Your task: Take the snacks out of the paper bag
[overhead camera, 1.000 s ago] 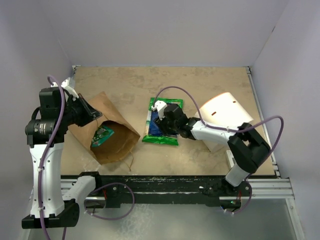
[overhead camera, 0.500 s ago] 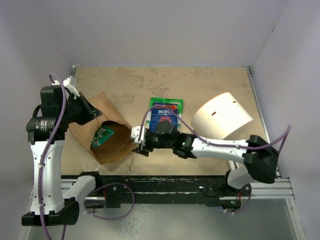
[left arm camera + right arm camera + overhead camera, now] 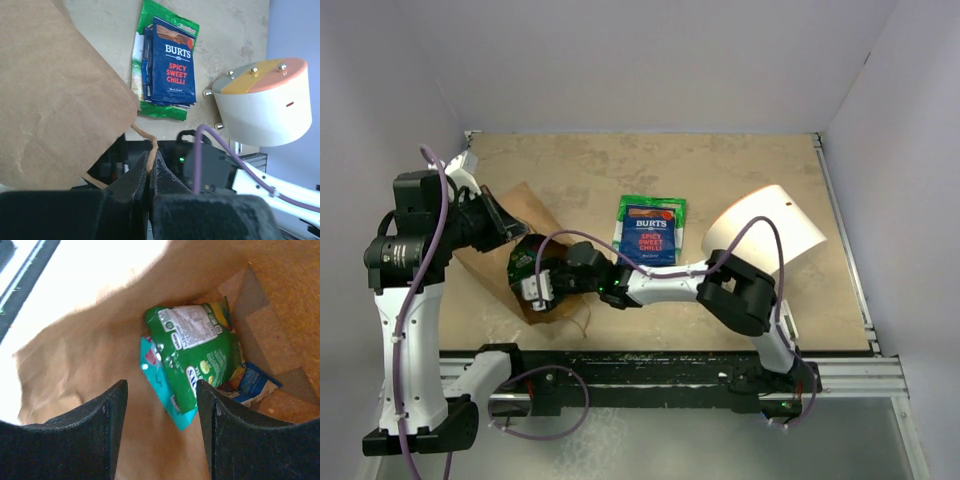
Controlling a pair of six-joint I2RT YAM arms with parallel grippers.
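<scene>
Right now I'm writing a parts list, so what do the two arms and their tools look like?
The left arm and right arm have white links, black joints and a looping purple cable each; a small green light glows on the right one. The left tool has tapering black fingers and the right tool has blunt black fingers.

Mouth of paper bag [image 3: 90, 355] gapes wide — right pincer [image 3: 161, 385] inside, brown walls flanking; green packet [image 3: 197, 355] straight ahead, path clear.

Left gripper [image 3: 149, 170] pinches paper bag [image 3: 55, 95] handle [image 3: 146, 140], jaws closed. Blue Burts packet [image 3: 172, 65] lies atop green packet [image 3: 162, 111] on tabletop [image 3: 105, 30], beside bag.
</scene>
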